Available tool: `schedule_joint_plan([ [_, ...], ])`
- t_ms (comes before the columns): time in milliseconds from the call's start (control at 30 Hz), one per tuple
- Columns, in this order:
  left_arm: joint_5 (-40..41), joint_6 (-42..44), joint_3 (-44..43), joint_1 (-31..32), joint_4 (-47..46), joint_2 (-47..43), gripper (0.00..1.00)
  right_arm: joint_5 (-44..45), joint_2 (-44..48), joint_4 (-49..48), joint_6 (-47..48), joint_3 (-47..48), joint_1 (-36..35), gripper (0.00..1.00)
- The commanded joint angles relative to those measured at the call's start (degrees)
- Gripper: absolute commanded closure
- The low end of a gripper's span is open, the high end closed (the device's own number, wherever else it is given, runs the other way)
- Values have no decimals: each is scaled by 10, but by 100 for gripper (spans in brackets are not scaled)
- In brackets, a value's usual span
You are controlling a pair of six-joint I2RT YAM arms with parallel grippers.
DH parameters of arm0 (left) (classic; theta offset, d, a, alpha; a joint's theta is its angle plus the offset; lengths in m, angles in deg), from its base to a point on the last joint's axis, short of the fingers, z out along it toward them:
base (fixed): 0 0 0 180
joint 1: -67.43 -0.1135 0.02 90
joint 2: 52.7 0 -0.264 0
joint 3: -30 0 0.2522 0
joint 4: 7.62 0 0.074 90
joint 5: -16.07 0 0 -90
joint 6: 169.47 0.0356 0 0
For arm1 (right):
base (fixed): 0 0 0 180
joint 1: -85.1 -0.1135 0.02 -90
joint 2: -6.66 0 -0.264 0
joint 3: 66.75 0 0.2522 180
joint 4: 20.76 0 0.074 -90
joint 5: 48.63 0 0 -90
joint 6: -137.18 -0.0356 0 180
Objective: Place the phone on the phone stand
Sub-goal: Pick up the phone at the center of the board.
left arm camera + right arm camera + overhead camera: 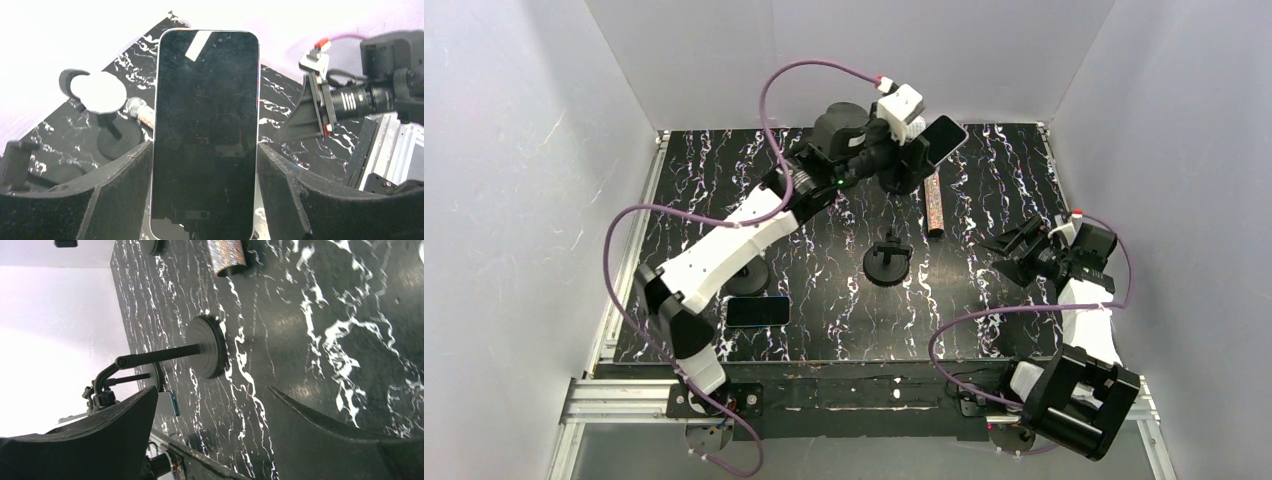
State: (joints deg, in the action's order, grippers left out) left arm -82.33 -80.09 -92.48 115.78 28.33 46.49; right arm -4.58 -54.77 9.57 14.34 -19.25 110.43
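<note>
**A:** My left gripper [205, 167] is clamped on the phone's [205, 90] long edges, held up at the far side of the table [844, 330].

**B:** And the stand?

**A:** The phone stand [886, 262] is mid-table, well apart. My right gripper [210, 390] gapes, empty. If I come down tilted, the phone could slip or tip the stand.

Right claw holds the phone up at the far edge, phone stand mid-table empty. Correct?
No. The left claw holds the phone, clear in the left wrist view; the right claw is open, empty. Rest holds: the phone stand mid-table is empty.
</note>
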Motion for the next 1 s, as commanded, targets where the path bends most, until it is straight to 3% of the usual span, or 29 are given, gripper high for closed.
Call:
schedule_joint_plan([
  [0, 31, 4, 71, -5, -1, -84, 100, 30, 15, 6, -1, 59, -42, 15],
  [367, 94, -22, 274, -6, 12, -255, 100, 35, -22, 17, -11, 131, -149, 15],
  [533, 101, -48, 331, -6, 13, -298, 100, 23, -24, 16, -26, 160, -188, 6],
  [967, 96, -96, 369, -6, 12, -318, 100, 19, -9, -11, -81, 226, -298, 8],
])
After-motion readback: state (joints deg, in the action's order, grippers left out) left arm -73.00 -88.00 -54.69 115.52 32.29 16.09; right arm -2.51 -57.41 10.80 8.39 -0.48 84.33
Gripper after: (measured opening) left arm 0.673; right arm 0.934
